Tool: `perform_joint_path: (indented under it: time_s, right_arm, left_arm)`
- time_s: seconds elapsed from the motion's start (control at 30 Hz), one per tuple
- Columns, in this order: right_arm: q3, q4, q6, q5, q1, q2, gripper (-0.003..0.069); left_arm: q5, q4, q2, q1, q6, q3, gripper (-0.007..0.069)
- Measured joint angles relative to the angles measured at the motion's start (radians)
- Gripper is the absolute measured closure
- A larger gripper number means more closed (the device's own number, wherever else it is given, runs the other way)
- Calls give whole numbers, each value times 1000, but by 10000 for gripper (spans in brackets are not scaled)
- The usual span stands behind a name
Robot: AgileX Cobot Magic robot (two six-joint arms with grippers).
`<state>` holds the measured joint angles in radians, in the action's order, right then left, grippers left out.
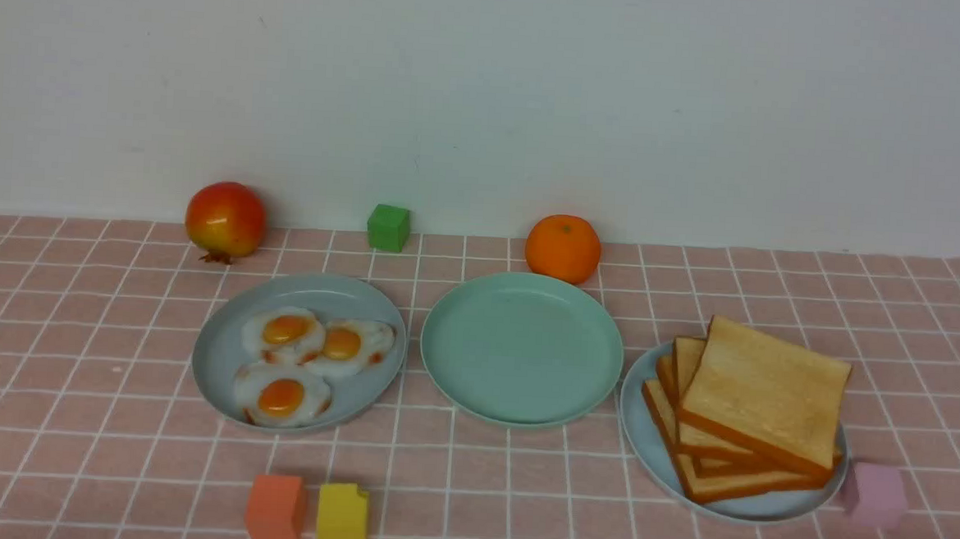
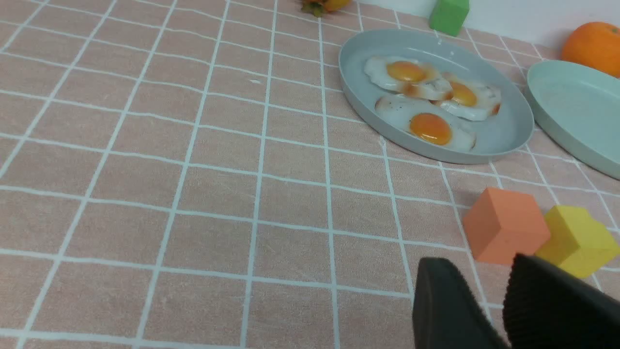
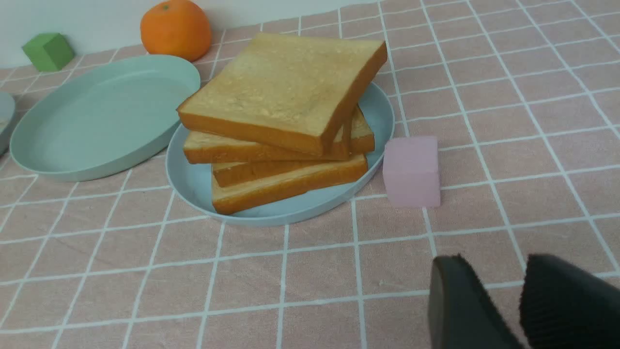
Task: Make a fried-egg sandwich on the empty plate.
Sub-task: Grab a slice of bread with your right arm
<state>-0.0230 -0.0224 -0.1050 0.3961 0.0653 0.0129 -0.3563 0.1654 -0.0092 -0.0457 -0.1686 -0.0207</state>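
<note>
- The empty plate point(image 1: 523, 350) is being found bare at the middle of the desk point(image 1: 68, 445). It is being flanked by the egg plate point(image 1: 212, 362) on the left and the toast plate point(image 1: 640, 434) on the right, each just beside it.
- The fried-egg sandwich is not yet being built: no slice and no egg is being carried by the mint-green plate.
- Three fried eggs point(image 1: 281, 395) are being shown overlapping on their plate. The toast pile point(image 1: 761, 391) is being shown loosely stacked, its top slice tilted and skewed.
- The left arm's fingers point(image 2: 445, 300) are being held low over the desk near the orange cube point(image 2: 503, 225) and the yellow cube point(image 2: 576, 240). They appear partly open, and nothing is being pinched.
- The right arm's fingers point(image 3: 460, 300) are being held short of the toast plate, likewise appearing partly open and empty.
- Neither arm is being caught in the front view.
- The step in hand is being judged as the very first: fetching a bottom slice.
- The next move is being judged to call for the right fingers to be spread and brought to the top slice's raised edge. The pink cube point(image 1: 875, 494), just beside that plate's rim, is to be avoided.
</note>
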Motion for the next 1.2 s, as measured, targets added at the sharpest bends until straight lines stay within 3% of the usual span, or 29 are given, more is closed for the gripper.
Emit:
perform_joint_path:
  time_s: [0.87, 0.93, 1.2]
  right_arm:
    - [0, 0, 0, 0, 0, 0, 419]
    - [0, 0, 0, 0, 0, 0, 419]
    - [0, 0, 0, 0, 0, 0, 419]
  left_arm:
    - [11, 17, 0, 0, -5, 0, 384]
    - [29, 80, 0, 0, -34, -3, 384]
    - [236, 566, 0, -1, -169, -9, 384]
